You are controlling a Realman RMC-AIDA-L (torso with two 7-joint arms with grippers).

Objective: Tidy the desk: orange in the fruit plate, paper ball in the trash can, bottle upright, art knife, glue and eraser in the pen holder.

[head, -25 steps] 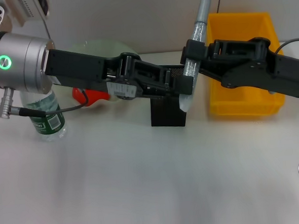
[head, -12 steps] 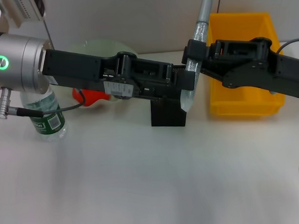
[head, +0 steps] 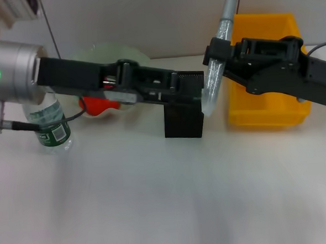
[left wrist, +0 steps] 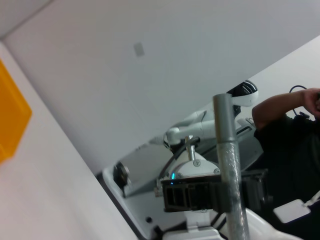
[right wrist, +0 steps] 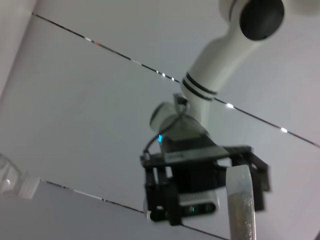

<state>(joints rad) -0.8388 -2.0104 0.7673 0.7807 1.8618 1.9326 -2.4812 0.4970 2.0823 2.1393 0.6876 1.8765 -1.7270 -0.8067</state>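
Black pen holder (head: 183, 121) stands mid-worktop (head: 156, 200). The right gripper (head: 213, 55) has its jaws closed on the glue (head: 217, 55), tilted, its lower end well above the holder, off its right edge. The left gripper (head: 191, 90) reaches there too; its jaws are part open. Straightening the glue first should help the drop.

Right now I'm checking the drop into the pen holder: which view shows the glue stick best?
The head view: the glue stick shows whole, tilted above and right of the pen holder. Both wrist views show only one end and part of its shaft, against the other gripper and arm.
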